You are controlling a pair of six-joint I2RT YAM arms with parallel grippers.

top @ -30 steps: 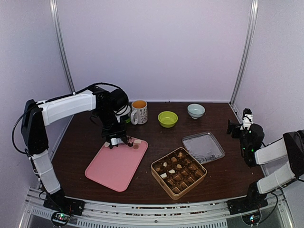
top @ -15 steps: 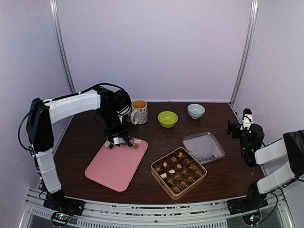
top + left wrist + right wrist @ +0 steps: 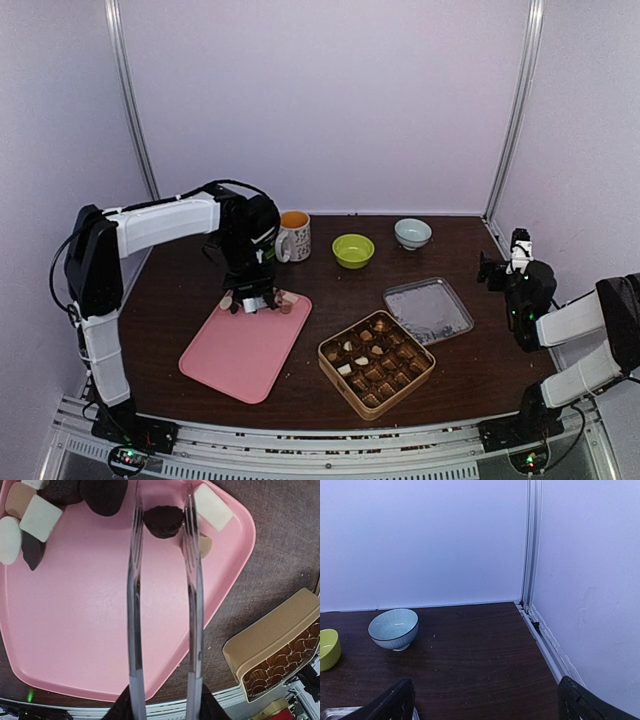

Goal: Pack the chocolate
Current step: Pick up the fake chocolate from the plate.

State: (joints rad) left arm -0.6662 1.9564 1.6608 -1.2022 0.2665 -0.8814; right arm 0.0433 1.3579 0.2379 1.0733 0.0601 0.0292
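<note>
Step in hand: picking a piece from the tray for transfer to the box.

The left gripper [image 3: 249, 298] is clenched on a pair of metal tongs [image 3: 135, 605]. Their two blades reach down to the far corner of the pink tray [image 3: 90, 625]. One dark round chocolate [image 3: 163, 521] lies between the blade tips, on the tray. It appears to touch the right-hand blade; whether it is pinched yet cannot be told.

The other loose pieces [image 3: 37, 517], dark, tan and white, are spread along the tray's far end, most of them toward the left corner, with a white block [image 3: 212, 506] just outside the blades.

The gold box [image 3: 376, 363] stands on the desk [image 3: 330, 285] just right of the tray, most of its compartments empty.

The right gripper [image 3: 485, 690] is released, parked at the desk's right edge and holding nothing.

Judgement on the next move: squeeze the tongs firmly on the dark piece, lift it clear of its neighbours, then carry it right to a vacant compartment. The rounded piece may slip from smooth blades.
</note>
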